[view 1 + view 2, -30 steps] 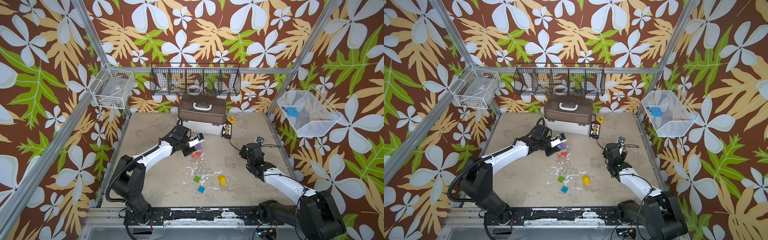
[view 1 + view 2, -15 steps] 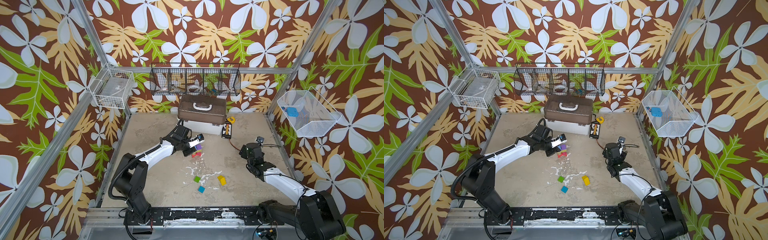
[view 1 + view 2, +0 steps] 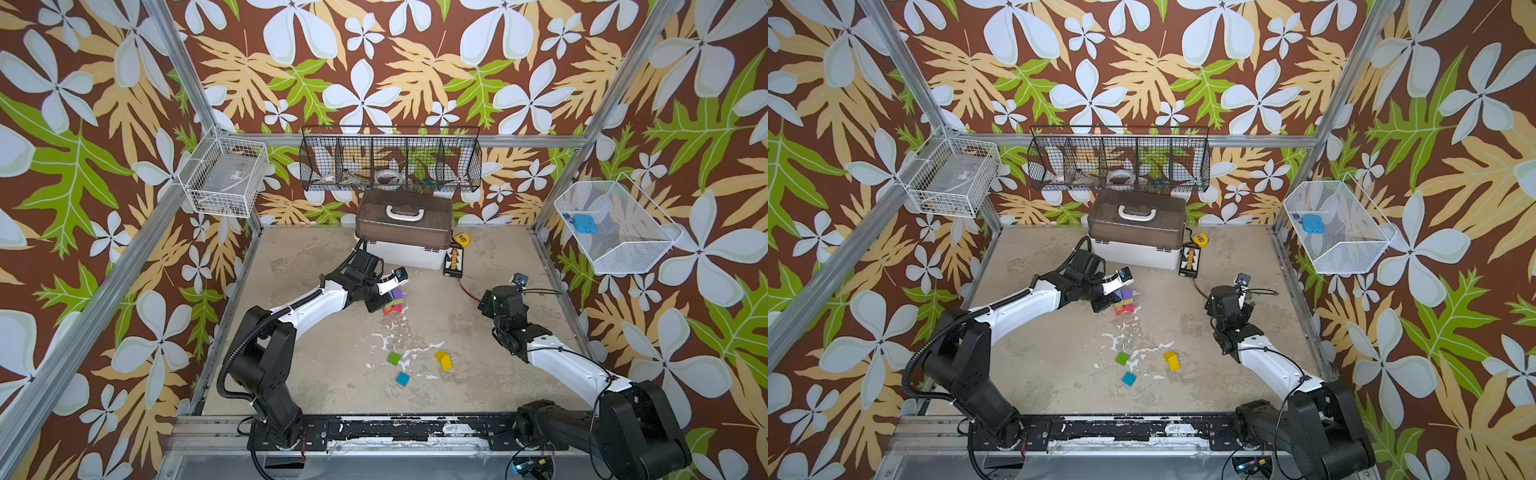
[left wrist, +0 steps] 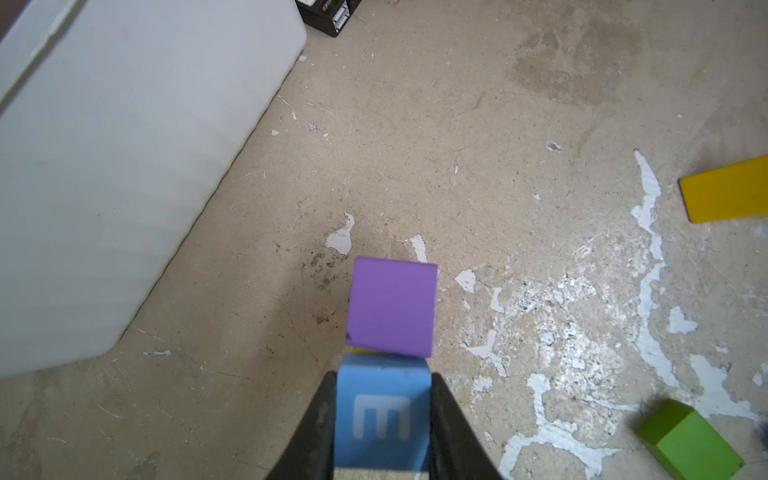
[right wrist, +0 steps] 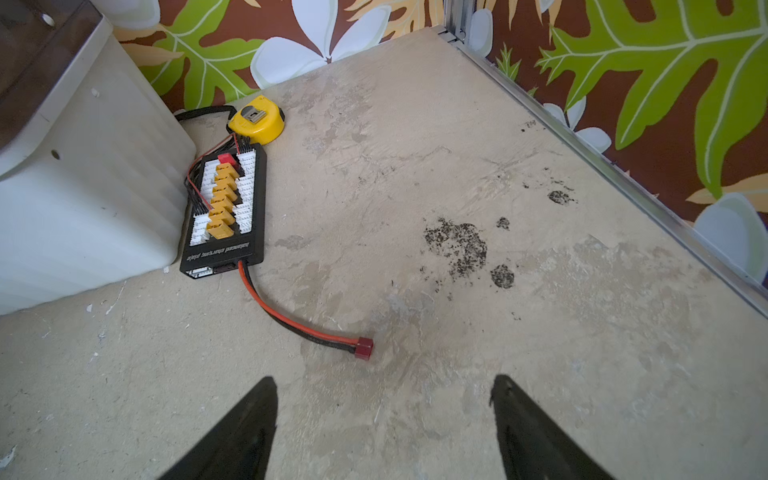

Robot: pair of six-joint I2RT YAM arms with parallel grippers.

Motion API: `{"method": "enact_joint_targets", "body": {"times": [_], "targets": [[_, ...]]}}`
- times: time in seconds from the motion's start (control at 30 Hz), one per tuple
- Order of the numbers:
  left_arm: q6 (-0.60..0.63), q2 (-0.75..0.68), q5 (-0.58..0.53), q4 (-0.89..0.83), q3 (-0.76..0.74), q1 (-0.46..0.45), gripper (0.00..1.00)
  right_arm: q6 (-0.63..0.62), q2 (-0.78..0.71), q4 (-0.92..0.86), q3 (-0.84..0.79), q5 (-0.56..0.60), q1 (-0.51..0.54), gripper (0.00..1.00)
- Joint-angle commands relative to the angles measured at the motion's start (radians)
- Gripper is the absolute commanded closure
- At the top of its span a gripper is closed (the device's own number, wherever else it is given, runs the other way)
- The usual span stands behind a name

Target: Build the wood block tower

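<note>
On your bench [image 3: 311,365], the box [image 3: 401,251] sits at 12 o'clock. The tower [image 3: 394,302], purple on top, stands mid-bench. Your left jaws clamp a blue block [image 4: 380,415] just beside it at 9. Your right jaws gape empty at 3. Loose blocks, green [image 3: 393,358], yellow [image 3: 443,360], teal [image 3: 402,378], lie at 6.

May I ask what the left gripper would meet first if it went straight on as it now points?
Probably the purple cube: in the wrist view it sits right ahead of the blue block that the left gripper clamps. Whether it lies level or lower is unclear.
</note>
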Motion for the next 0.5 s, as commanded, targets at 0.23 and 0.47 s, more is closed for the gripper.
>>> {"method": "enact_joint_targets", "body": {"times": [0.23,0.47], "targets": [[-0.014,-0.012,-0.001,0.034,-0.009,0.002,0.66,-0.008,0.002,0.009,0.008,0.001,0.001,0.19],[-0.024,-0.011,-0.009,0.04,-0.005,0.002,0.54,-0.007,0.002,0.008,0.009,0.001,0.001,0.19]]}}
